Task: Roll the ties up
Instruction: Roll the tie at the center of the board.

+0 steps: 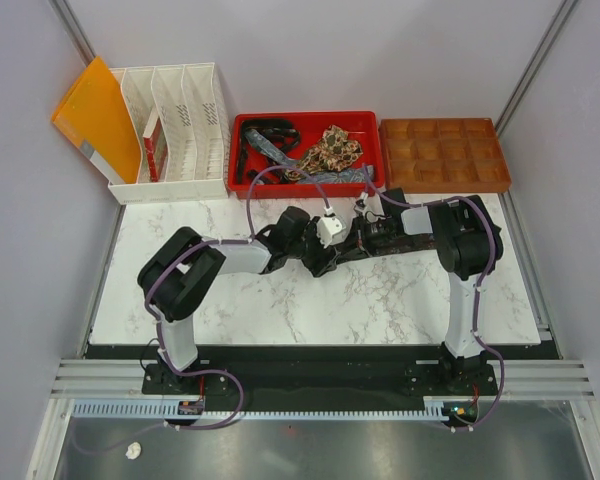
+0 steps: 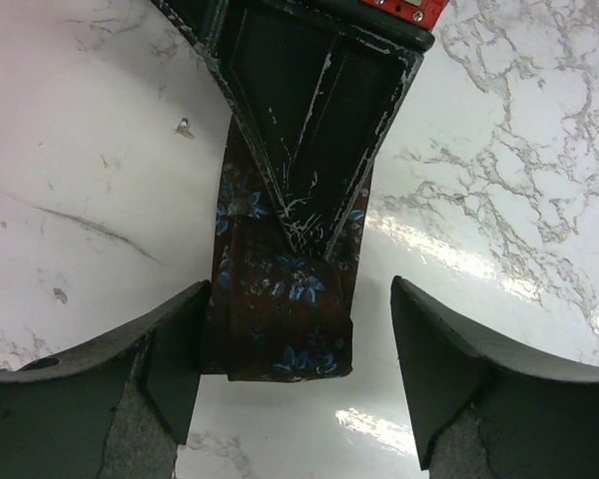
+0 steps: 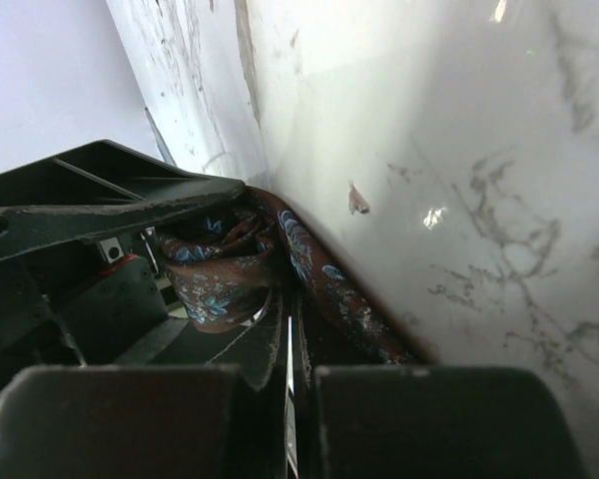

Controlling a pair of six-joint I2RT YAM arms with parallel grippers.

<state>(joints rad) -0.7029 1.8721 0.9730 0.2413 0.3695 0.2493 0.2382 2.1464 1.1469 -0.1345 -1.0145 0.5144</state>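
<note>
- The right gripper is clenched, pinching the brown floral tie. The left gripper is spread wide, its fingers flanking the tie's folded end.
- The tie lies mid-table on the marble table.
- Along the far edge stand a white rack, a red tray holding other ties, and a brown divided tray.
- Marble extends from the grippers toward both side edges.

Back row, left to right: translucent orange plastic sheet leaning against white slotted plastic file organizer; red rectangular plastic tray; brown compartmented tray. Foreground: white marble-patterned surface.
</note>
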